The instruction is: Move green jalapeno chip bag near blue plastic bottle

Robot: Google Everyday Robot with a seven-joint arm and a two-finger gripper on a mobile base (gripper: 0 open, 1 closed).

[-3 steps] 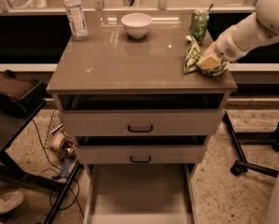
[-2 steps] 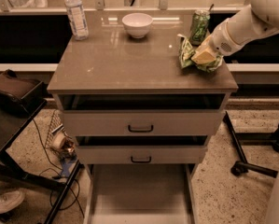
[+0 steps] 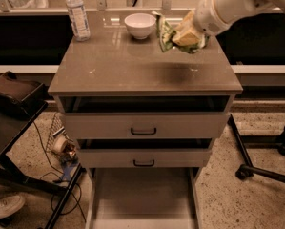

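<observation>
- Across the centre of the frame, a grey cabinet top [image 3: 132, 66] carries the scene. It is bare along the front, with its items set along the far edge. Two drawers [image 3: 143, 125] below it stand slightly open.
- At upper right, the robot's white arm [image 3: 232, 4] reaches in from the corner and slopes down and left toward the far right part of the top.
- At upper left, the blue plastic bottle [image 3: 78, 15] stands upright on the far left corner of the top with its white cap on, well apart from the arm.
- Just right of centre along the top of the frame, the green jalapeno chip bag [image 3: 167, 32] hangs off the surface. A soft shadow [image 3: 173, 73] on the top below it suggests that it is airborne. Its crumpled green end points left, toward the bottle. Its long axis appears to run roughly left to right, though the creases make that uncertain.
- Between bag and bottle, a white bowl [image 3: 140, 25] sits on the top just beside the bag's left end. It is the one object on the straight line to the goal.
- At the arm's tip, the gripper [image 3: 186, 34] is half buried in the bag's right end, with its jaws clamped on the foil, judging by the lifted bag.
- From the gripper, the bottle lies straight to frame left. The carry is likely to run leftward over or in front of the bowl and stop short of the bottle.
</observation>
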